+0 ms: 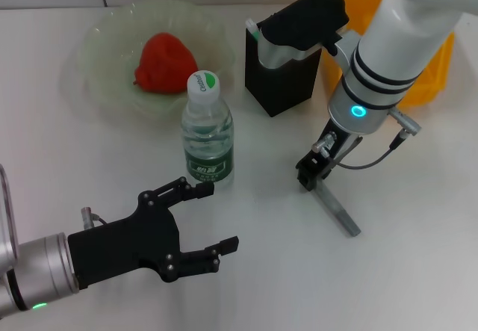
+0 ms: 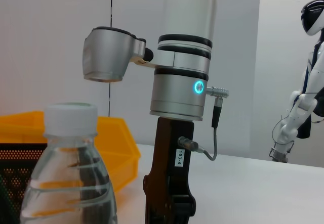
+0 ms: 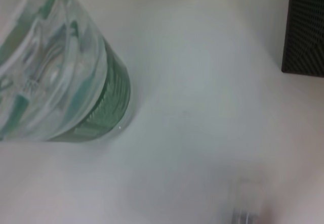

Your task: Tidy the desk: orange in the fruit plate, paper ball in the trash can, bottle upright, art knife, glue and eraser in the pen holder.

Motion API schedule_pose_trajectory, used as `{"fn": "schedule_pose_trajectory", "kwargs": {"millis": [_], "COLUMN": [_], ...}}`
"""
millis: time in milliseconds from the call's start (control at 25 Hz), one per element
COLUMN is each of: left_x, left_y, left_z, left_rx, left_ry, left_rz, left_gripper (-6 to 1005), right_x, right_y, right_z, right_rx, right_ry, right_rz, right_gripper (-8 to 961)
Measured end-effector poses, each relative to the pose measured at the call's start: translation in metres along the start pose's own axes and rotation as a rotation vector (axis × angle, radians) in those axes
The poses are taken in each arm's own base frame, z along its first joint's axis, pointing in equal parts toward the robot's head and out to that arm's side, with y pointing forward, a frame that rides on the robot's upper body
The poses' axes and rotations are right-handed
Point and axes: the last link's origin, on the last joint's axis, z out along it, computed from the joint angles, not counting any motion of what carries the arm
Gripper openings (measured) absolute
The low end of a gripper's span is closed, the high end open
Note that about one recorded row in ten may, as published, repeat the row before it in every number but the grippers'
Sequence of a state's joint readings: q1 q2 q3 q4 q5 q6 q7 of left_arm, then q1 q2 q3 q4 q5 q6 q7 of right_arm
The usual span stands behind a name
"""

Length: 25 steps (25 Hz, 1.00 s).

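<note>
Now the knife (image 1: 340, 210) lies flat on the table (image 1: 418, 271), right of the upright bottle (image 1: 207, 133), its upper end at the right gripper (image 1: 308, 175); whether those jaws are closed on it I cannot tell. Behind the bottle sit the plate (image 1: 101, 84) with a red fruit (image 1: 163, 63), and the holder (image 1: 280, 77). Just before the bottle hovers the left gripper (image 1: 213, 223), jaws wide, holding nothing.
</note>
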<state>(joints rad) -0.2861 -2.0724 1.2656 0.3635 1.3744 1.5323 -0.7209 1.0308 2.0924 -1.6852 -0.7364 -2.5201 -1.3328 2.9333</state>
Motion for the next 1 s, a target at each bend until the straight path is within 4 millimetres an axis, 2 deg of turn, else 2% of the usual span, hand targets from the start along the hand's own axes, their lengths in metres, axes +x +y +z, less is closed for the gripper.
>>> {"fn": "schedule_pose_trajectory", "kwargs": {"millis": [160,400,640,840,1000], "left_x": [0.0,0.0,0.0,0.0,0.0], "left_y": [0.0,0.0,0.0,0.001,0.001], "left_z": [0.0,0.0,0.0,-0.001,-0.001], "left_rx": [0.0,0.0,0.002,0.002,0.002], "left_ry": [0.0,0.0,0.002,0.001,0.005], "left_rz": [0.008,0.012,0.01,0.008,0.007], "left_gripper": [859,859,859,859,859], "right_x": [0.001,0.001,0.002,0.002,0.002], "right_y": [0.001,0.005,0.006,0.007,0.002], "right_z": [0.002,0.0,-0.001,-0.012,-0.03], "right_rx": [0.016,0.028,0.038,0.017,0.003], "right_ry": [0.019,0.032,0.04,-0.009,-0.064], "right_rz": [-0.02,-0.054,-0.073,-0.075,-0.06], "right_gripper": [283,169,155,145,142]}}
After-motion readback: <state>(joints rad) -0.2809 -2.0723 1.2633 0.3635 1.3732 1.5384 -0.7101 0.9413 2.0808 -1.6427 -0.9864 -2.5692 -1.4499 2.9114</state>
